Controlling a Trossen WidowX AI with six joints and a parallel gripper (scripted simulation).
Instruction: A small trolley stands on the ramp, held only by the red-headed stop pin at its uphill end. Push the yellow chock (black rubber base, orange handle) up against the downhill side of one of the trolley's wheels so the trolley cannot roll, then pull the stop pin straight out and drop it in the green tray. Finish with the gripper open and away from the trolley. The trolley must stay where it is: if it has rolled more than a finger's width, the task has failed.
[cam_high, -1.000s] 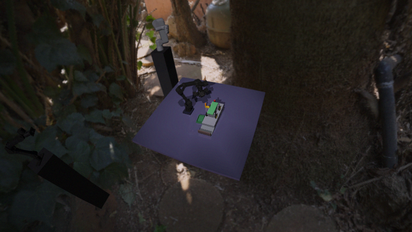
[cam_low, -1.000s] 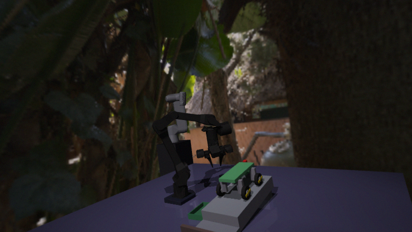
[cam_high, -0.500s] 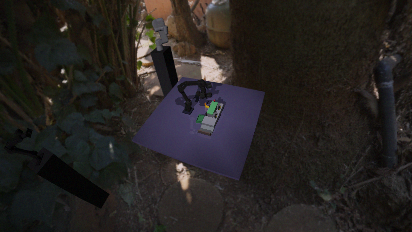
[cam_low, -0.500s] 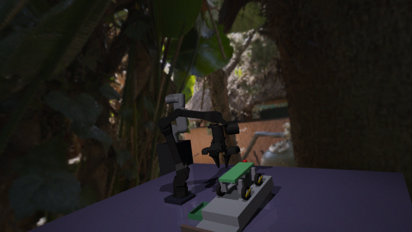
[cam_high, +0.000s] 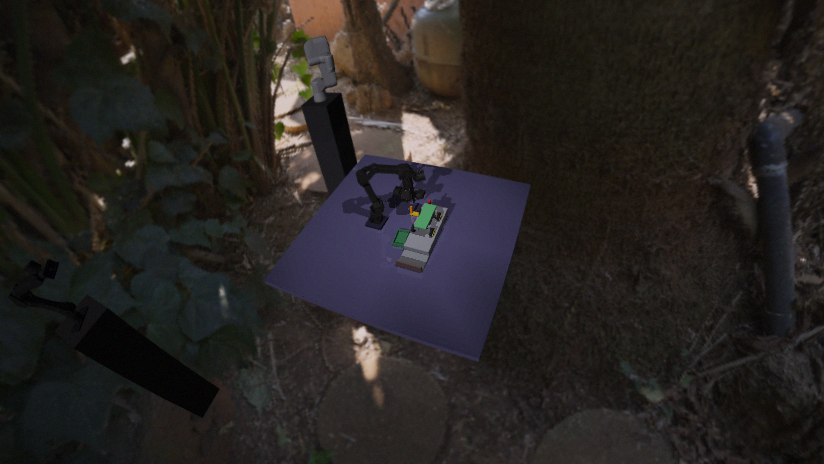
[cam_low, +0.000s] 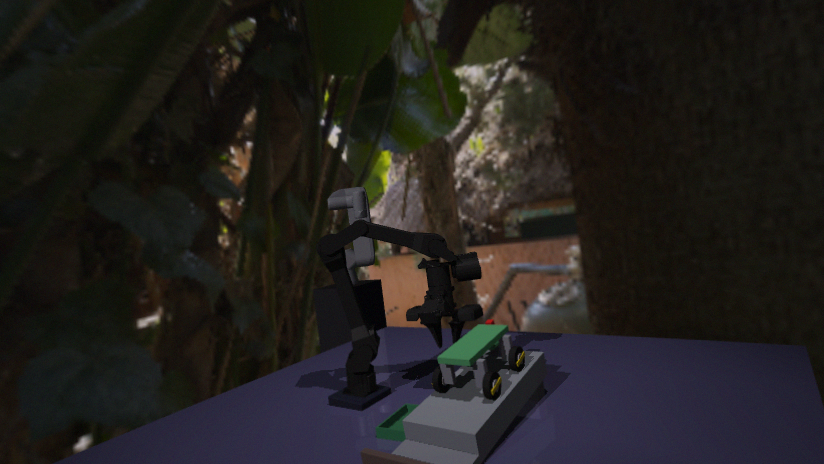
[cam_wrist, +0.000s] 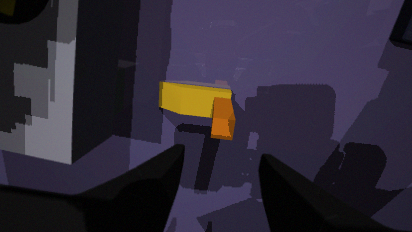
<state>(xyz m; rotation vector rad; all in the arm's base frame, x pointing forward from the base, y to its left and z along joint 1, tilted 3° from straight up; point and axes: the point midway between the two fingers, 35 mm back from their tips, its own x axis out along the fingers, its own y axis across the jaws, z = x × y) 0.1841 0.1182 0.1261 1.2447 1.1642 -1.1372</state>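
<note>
The trolley (cam_high: 425, 216) (cam_low: 473, 344) with a green top stands on the grey ramp (cam_high: 417, 243) (cam_low: 444, 416). The red head of the stop pin (cam_high: 429, 201) (cam_low: 489, 322) shows behind its uphill end. The yellow chock (cam_high: 415, 213) (cam_wrist: 187, 99) with its orange handle (cam_wrist: 223, 120) lies on the table beside the ramp; in the exterior view it is hidden. My gripper (cam_low: 448, 342) (cam_wrist: 222, 157) is partly open and empty, above the table near the chock. In the wrist view the handle is just beyond the fingertips. The green tray (cam_high: 401, 237) (cam_low: 388, 433) sits beside the ramp's lower part.
A brown end board (cam_high: 409, 265) (cam_low: 377, 457) crosses the ramp's low end. My arm's base (cam_high: 376, 221) (cam_low: 359, 397) stands left of the ramp. In the wrist view, the ramp's side wall (cam_wrist: 64, 112) rises left of the chock, with part of a wheel (cam_wrist: 30, 11) above it.
</note>
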